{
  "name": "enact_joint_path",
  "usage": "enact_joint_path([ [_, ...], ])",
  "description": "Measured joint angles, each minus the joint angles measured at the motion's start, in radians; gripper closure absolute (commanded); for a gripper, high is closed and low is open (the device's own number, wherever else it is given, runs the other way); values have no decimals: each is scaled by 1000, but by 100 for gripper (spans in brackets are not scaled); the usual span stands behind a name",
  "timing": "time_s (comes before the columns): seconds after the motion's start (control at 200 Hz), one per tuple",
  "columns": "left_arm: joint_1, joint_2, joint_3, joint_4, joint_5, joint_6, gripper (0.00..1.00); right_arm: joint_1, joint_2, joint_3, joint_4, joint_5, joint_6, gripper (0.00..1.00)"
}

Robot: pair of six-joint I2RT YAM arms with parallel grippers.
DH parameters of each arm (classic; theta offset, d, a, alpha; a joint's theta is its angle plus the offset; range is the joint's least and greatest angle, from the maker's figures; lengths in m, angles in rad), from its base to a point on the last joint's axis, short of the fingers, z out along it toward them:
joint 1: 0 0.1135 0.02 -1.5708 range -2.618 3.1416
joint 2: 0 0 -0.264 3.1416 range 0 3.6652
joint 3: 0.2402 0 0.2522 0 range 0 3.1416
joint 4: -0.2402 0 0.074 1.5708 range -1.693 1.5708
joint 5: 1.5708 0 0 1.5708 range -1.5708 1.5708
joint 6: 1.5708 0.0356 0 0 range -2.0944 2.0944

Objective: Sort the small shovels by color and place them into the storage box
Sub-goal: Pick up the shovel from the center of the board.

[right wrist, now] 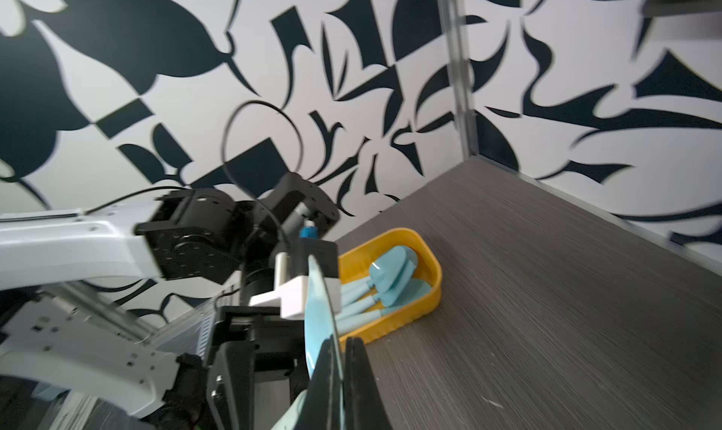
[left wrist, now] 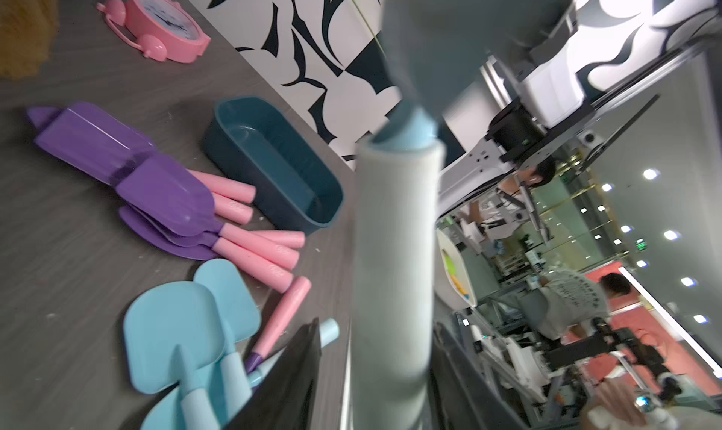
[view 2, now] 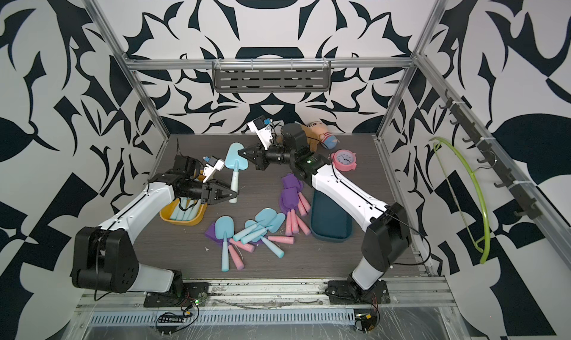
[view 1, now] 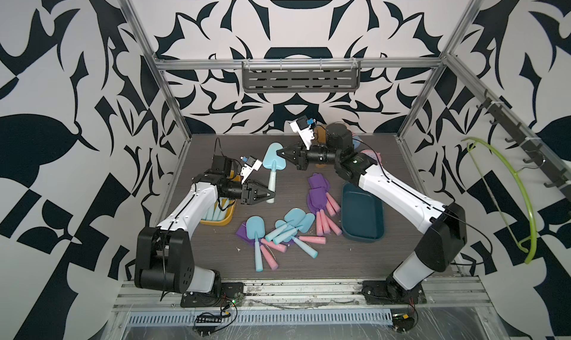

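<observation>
The grey table (view 1: 340,261) bears a yellow box (view 1: 227,220), a teal box (view 1: 361,212), loose shovels (view 1: 259,225) and a pink clock (view 2: 343,160)

Right hand (view 1: 280,154) clamped shut, left hand (view 1: 272,195) nearby, both arms reaching inward

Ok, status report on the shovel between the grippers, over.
Right gripper shut on light blue plastic shovel, at blade edge. Left gripper, fingers open around its handle. Left arm hangs over yellow plastic tray holding blue shovels.
</observation>
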Motion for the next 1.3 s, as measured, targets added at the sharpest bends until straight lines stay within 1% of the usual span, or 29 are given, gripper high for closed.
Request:
enact_joint_path([
  [0.08,-1,-6,18,2,-84,-16,33,5,-27,-28,-53,127,15,100],
  [0.23,-1,-18,50,8,-261,-35,32,6,-55,-66,-151,340,79,100],
  [0.335,-6,-18,69,6,-371,-39,34,12,-55,-68,-211,448,124,100],
  [0.42,-23,-18,94,-11,-463,-29,34,28,-53,-68,-236,500,159,100],
  [0.61,-100,-17,149,-36,-631,-4,35,60,-24,-68,-239,529,237,100],
  [0.8,-153,11,177,-43,-735,9,38,92,26,-68,-222,533,300,100],
  [0.925,-174,37,179,-45,-766,10,38,104,45,-68,-203,534,337,100],
  [1.015,-182,58,179,-47,-768,10,40,110,48,-71,-182,533,359,100],
  [1.085,-185,69,179,-50,-774,10,44,112,48,-71,-166,529,374,100],
  [1.205,-186,74,179,-51,-796,-7,54,116,48,-71,-140,523,391,100],
  [1.3,-187,74,179,-46,-805,-19,55,117,53,-71,-131,523,394,100],
])
